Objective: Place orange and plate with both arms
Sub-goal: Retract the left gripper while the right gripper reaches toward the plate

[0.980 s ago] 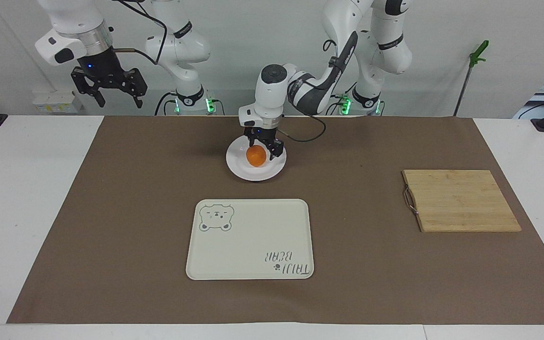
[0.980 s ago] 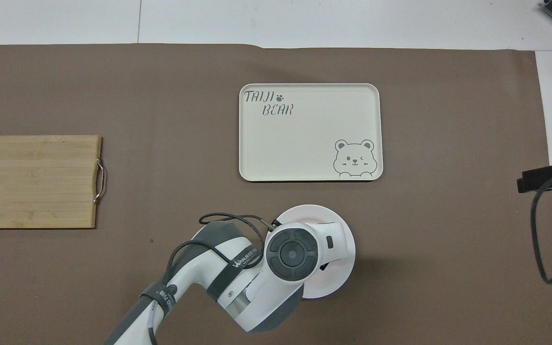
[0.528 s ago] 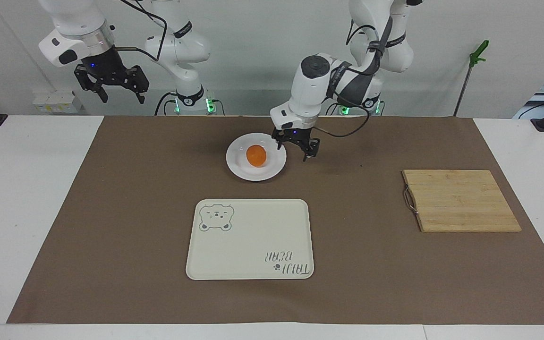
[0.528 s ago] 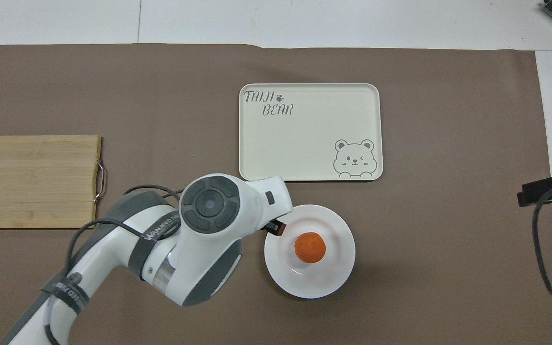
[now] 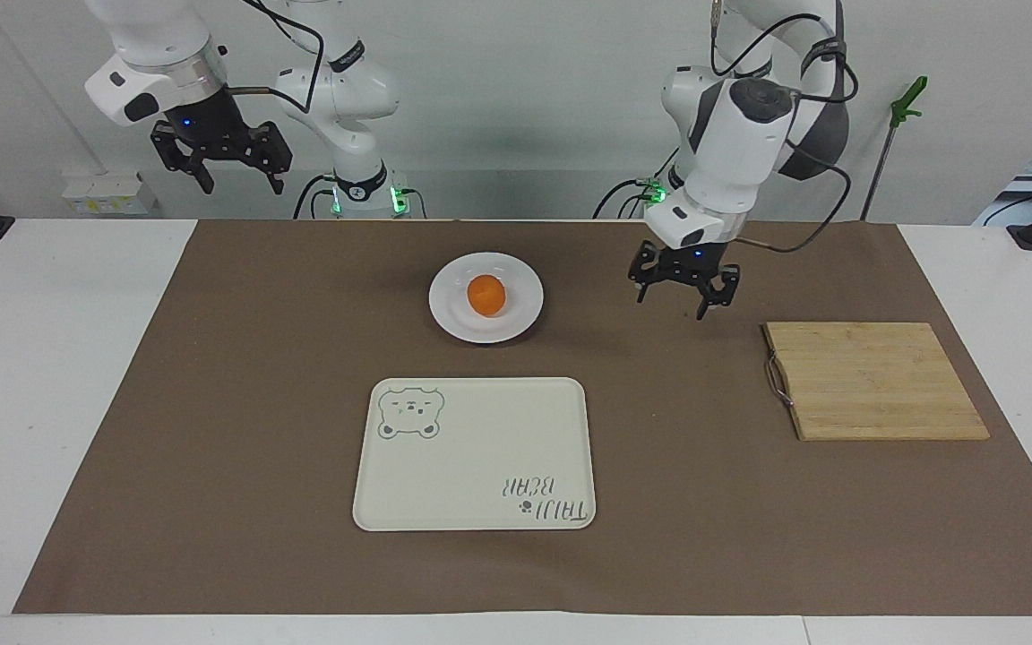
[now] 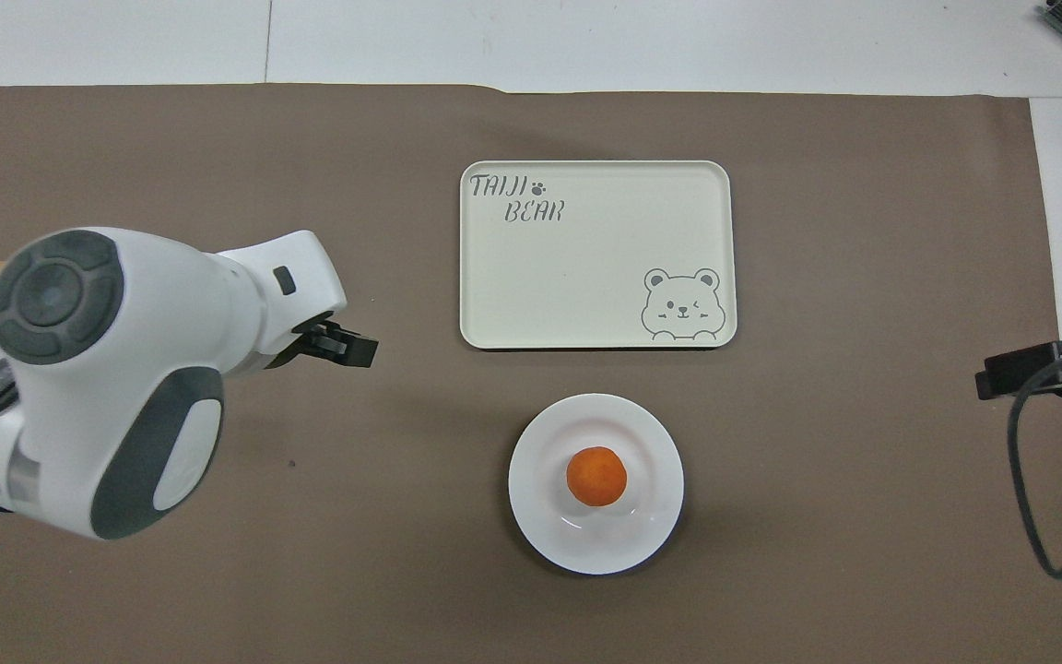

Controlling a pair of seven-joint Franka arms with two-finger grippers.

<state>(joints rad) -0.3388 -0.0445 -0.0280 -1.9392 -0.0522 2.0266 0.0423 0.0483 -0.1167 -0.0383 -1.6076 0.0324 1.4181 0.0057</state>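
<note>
The orange (image 5: pixel 485 296) (image 6: pixel 596 476) lies in the middle of the white plate (image 5: pixel 453 318) (image 6: pixel 540 526), which rests on the brown mat, nearer to the robots than the cream tray. My left gripper (image 5: pixel 683 296) hangs open and empty above the mat between the plate and the cutting board; in the overhead view only one finger (image 6: pixel 347 347) shows past the wrist. My right gripper (image 5: pixel 227 167) is open and empty, raised high at the right arm's end of the table; only its tip (image 6: pixel 1033 368) shows in the overhead view.
A cream tray with a bear print (image 5: pixel 471 511) (image 6: pixel 586 304) lies farther from the robots than the plate. A bamboo cutting board (image 5: pixel 870 381) lies at the left arm's end; the left arm covers most of it in the overhead view.
My left gripper let go of the orange on the plate, rose and swung away toward the cutting board. My right gripper shifted slightly while staying raised.
</note>
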